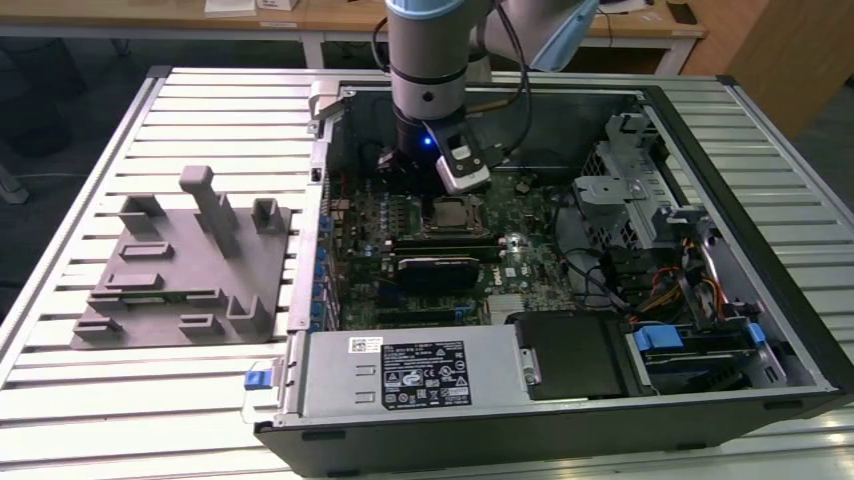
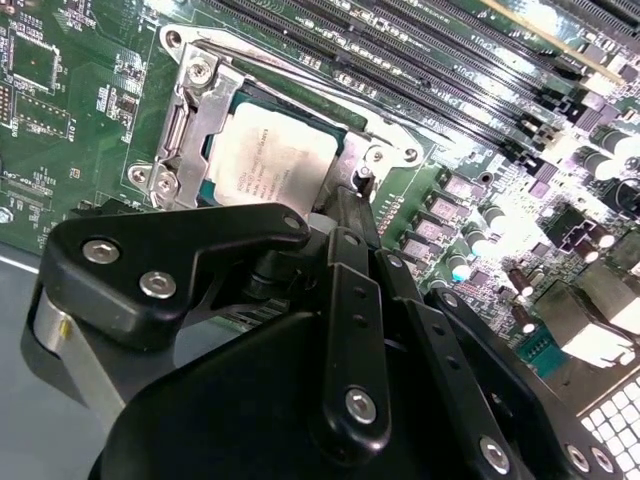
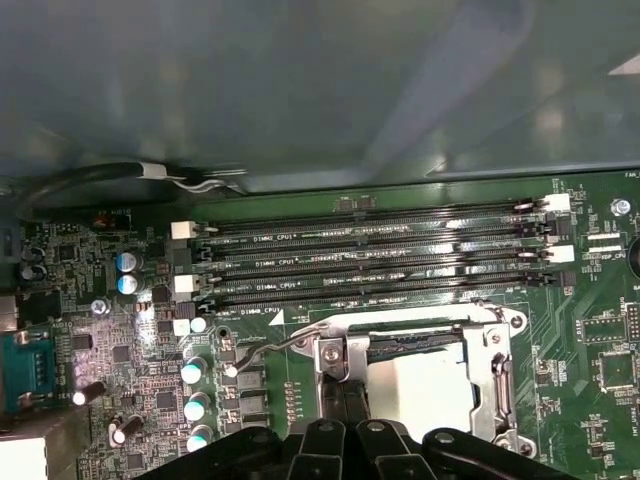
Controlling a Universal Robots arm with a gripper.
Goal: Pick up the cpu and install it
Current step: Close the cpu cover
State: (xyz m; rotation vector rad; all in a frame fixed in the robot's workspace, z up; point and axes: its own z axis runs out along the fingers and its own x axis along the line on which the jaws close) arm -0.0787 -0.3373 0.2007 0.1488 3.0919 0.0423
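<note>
Black claw [image 2: 345, 200], pressed together and empty, sits just beside the metal-framed socket [image 2: 185, 130] of the green motherboard [image 2: 60, 130]. The silvery-topped square cpu [image 2: 270, 155] lies inside that socket.

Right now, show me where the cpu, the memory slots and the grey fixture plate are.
cpu [image 2: 275, 165]: second wrist view, middle of its silvery top.
memory slots [image 3: 370, 262]: first wrist view, middle of the row of slots.
grey fixture plate [image 1: 180, 262]: exterior view, its flat base.
</note>
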